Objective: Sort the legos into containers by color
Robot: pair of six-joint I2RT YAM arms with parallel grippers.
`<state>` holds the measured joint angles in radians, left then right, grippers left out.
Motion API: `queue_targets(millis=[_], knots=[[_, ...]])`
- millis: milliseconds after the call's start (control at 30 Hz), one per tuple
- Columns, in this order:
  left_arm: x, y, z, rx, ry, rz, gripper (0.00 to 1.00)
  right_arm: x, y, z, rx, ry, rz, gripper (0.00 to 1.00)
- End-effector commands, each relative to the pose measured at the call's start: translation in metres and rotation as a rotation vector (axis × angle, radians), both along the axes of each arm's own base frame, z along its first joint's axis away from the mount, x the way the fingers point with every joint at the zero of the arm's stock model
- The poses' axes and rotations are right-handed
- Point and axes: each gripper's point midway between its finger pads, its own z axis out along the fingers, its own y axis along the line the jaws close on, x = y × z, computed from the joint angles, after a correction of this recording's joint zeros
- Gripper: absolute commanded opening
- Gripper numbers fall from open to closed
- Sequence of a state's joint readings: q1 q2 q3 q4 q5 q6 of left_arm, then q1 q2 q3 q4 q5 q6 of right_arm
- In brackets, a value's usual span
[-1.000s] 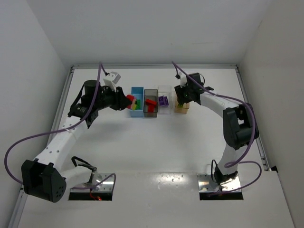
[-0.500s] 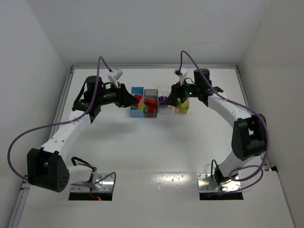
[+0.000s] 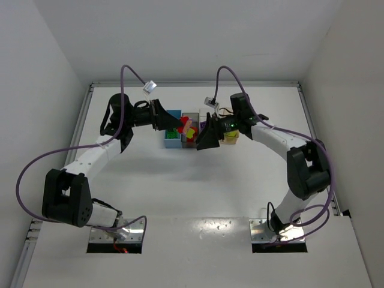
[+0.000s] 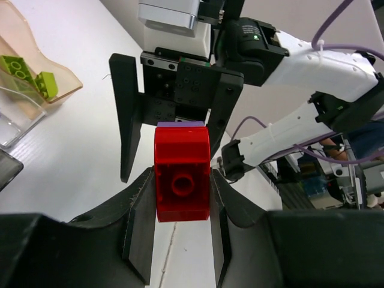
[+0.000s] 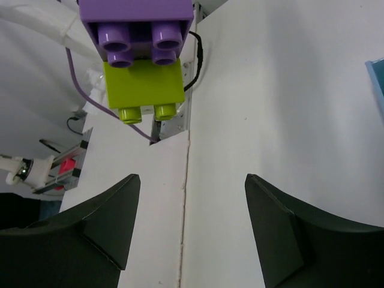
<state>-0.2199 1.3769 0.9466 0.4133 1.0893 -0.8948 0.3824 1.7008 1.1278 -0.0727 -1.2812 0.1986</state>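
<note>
Clamping a multicoloured lego stack [image 4: 182, 153], left claw [image 4: 181, 183] faces the wide-spread right claw [image 5: 189, 201], seemingly over the grey bin [image 3: 189, 143]

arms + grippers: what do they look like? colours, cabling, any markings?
Left arm and right arm: white links, black joint housings, a loose purple cable looping alongside each. Left gripper and right gripper: matte black, broad tapered fingers. A green light glows on the right wrist. No legible markings.
</note>
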Motion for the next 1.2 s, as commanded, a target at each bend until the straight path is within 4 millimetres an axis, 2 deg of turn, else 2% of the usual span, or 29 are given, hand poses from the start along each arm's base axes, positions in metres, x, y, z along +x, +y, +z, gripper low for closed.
queue_targets(millis=[0, 133, 267, 467, 567, 600, 667, 700, 767, 800, 900, 933, 967, 1033, 1067, 1167], knots=[[-0.005, 0.002, 0.015, -0.032, -0.055, -0.037, 0.03, -0.001, 0.011, 0.029, 0.082, -0.107, 0.076, 0.72], [-0.008, -0.001, 0.008, -0.029, -0.037, -0.046, 0.03, -0.005, 0.018, 0.036, 0.092, -0.128, 0.1, 0.72], [-0.011, -0.003, 0.003, -0.021, -0.037, -0.055, 0.03, 0.003, 0.026, 0.053, 0.109, -0.152, 0.095, 0.72], [-0.012, -0.003, 0.005, -0.019, -0.046, -0.055, 0.03, 0.013, 0.031, 0.067, 0.131, -0.16, 0.067, 0.72], [-0.012, -0.003, 0.005, -0.019, -0.046, -0.055, 0.03, 0.012, 0.035, 0.064, 0.126, -0.143, 0.066, 0.64], [-0.013, -0.003, 0.001, -0.017, -0.037, -0.055, 0.03, 0.012, 0.035, 0.064, 0.126, -0.143, 0.066, 0.52], [-0.013, -0.003, 0.001, -0.015, -0.045, -0.055, 0.03, 0.013, 0.035, 0.065, 0.129, -0.151, 0.066, 0.43], [-0.013, -0.003, 0.0, -0.013, -0.037, -0.055, 0.03, 0.013, 0.035, 0.065, 0.129, -0.151, 0.066, 0.35], [-0.015, -0.005, 0.0, -0.011, -0.047, -0.064, 0.03, 0.013, 0.035, 0.066, 0.131, -0.151, 0.066, 0.26], [-0.016, -0.005, -0.005, -0.007, -0.029, -0.064, 0.03, 0.013, 0.035, 0.066, 0.131, -0.151, 0.066, 0.17], [-0.015, -0.001, -0.001, -0.003, -0.05, -0.044, 0.03, 0.01, 0.034, 0.065, 0.13, -0.147, 0.065, 0.06], [-0.009, 0.002, -0.002, 0.0, -0.06, -0.019, 0.03, 0.007, 0.032, 0.063, 0.127, -0.141, 0.065, 0.04], [-0.008, 0.005, 0.007, -0.005, -0.085, -0.01, 0.03, 0.007, 0.027, 0.061, 0.124, -0.136, 0.053, 0.04], [0.01, 0.02, 0.016, -0.002, -0.105, 0.067, 0.03, -0.005, 0.021, 0.052, 0.113, -0.131, 0.056, 0.03], [0.022, 0.03, 0.026, -0.004, -0.129, 0.101, 0.03, -0.01, 0.013, 0.038, 0.089, -0.123, 0.052, 0.01], [0.04, 0.044, 0.047, -0.009, -0.179, 0.147, 0.02, -0.02, 0.001, 0.023, 0.034, -0.144, 0.052, 0.01]])
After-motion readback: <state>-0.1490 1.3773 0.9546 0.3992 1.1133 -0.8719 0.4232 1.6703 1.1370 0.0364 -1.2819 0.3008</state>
